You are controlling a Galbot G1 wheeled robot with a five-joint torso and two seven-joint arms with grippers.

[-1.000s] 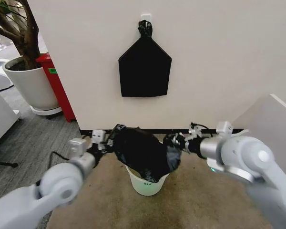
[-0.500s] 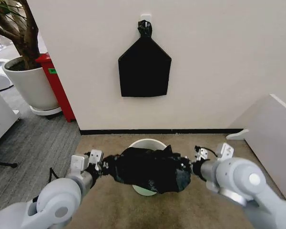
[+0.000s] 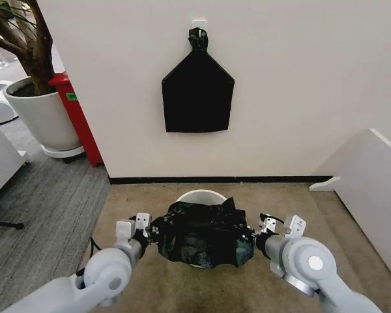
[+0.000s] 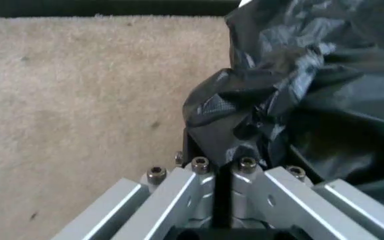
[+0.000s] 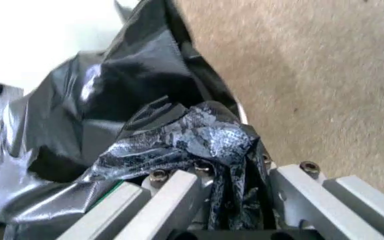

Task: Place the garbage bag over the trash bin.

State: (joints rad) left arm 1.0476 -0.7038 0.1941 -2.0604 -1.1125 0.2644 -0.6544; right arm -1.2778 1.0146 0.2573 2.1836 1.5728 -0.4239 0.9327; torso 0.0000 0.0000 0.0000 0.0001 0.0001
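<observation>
Both grippers are clamped on the garbage bag (image 3: pixel 199 233): my left gripper (image 3: pixel 148 233) pinches its left edge, and on the left wrist view I see the fingers (image 4: pixel 199 185) drawn nearly together with a fold of black film caught at their tips. My right gripper (image 3: pixel 251 240) pinches the opposite edge; on its wrist view a twisted wad of plastic runs down between the fingers (image 5: pixel 172 192), which stand narrowly apart around it. Between the two, the bag is stretched wide and crinkled, low over the trash bin (image 3: pixel 199 195), covering the near part of it so that I see just the far arc of the white rim behind the plastic. The bin stands on tan carpet (image 3: pixel 313 215) close to the wall, below a flat black bundle (image 3: pixel 197 91) hanging from a hook. Both forearms reach forward and inward from the lower corners of the head view, wrists about level with each other.
</observation>
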